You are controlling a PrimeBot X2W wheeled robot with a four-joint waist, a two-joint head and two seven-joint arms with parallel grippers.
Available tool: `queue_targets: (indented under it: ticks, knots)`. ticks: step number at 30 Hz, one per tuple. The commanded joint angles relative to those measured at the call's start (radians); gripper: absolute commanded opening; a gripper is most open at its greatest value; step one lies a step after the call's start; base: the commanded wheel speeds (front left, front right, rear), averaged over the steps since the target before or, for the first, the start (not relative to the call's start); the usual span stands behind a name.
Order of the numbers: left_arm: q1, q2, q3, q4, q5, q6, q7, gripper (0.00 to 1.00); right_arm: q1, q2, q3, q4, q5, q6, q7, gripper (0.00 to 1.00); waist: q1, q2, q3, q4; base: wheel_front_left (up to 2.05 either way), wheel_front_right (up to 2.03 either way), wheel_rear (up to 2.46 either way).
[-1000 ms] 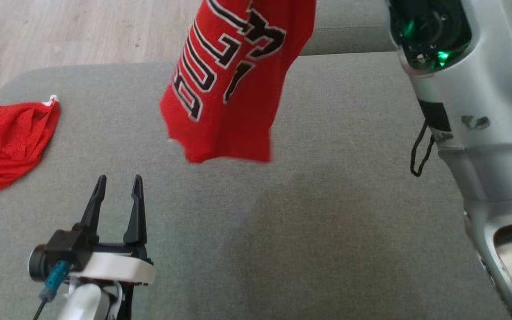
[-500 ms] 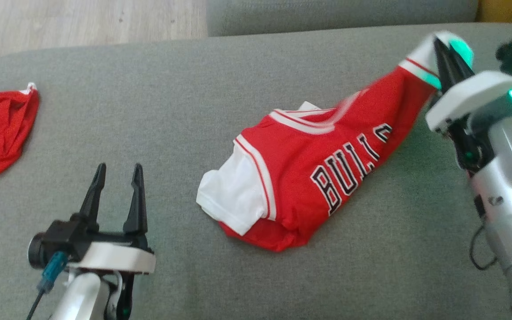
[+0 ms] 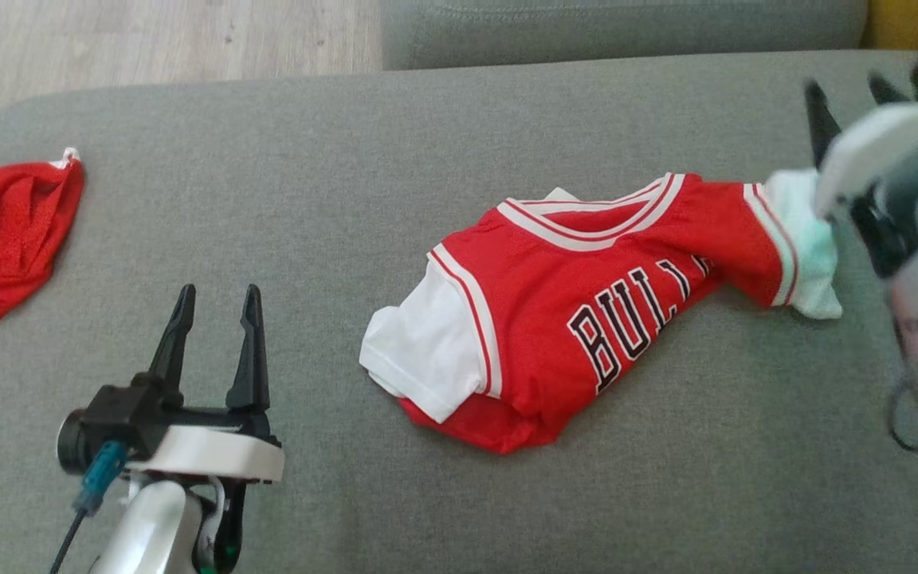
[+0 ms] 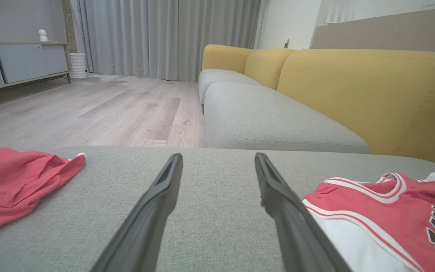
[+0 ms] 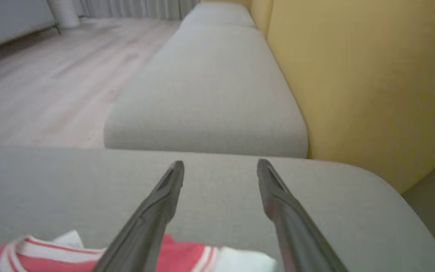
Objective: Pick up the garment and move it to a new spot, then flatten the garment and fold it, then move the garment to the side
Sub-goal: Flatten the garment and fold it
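Observation:
The garment (image 3: 586, 311) is a red jersey with white sleeves and black lettering, lying crumpled on the grey cushion (image 3: 459, 143), right of centre. Its right sleeve reaches toward my right gripper (image 3: 853, 92), which stands open just beyond the sleeve with nothing between its fingers. The right wrist view shows the jersey (image 5: 187, 253) under the open fingers (image 5: 274, 196). My left gripper (image 3: 216, 299) is open and empty at the lower left, well apart from the jersey (image 4: 383, 211).
A second red cloth (image 3: 5, 231) lies bunched at the cushion's left edge. Wood floor (image 3: 148, 36) lies beyond the cushion's far left. Another grey seat (image 4: 270, 121) and a yellow backrest (image 4: 372, 94) stand behind and to the right.
The right gripper lowered the hanging jersey onto the cushion, then opened and let go of the sleeve, which dropped flat. The head camera shifted. The left gripper stayed put.

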Motion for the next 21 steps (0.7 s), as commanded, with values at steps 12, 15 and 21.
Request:
queue_targets:
  ticks: [12, 15, 21]
  knots:
    - [-0.056, -0.007, 0.032, -0.042, 0.026, -0.024, -0.012, 1.0, 0.052, 0.207, 0.195, -0.232, 0.124, 0.008, 0.197, 1.0, 0.0, 0.0, 0.061, 0.066, 0.0, 0.0, 0.0]
    - [-0.074, -0.018, 0.026, -0.039, 0.032, -0.032, -0.012, 1.0, 0.064, 0.22, 0.21, -0.225, 0.171, 0.008, 0.214, 1.0, 0.0, 0.0, 0.091, 0.097, 0.0, 0.0, 0.0]
    - [-0.101, -0.041, 0.023, -0.03, 0.042, -0.046, -0.012, 1.0, 0.049, 0.229, 0.244, -0.161, 0.195, 0.008, 0.244, 1.0, 0.0, 0.0, 0.133, 0.147, 0.0, 0.0, 0.0]
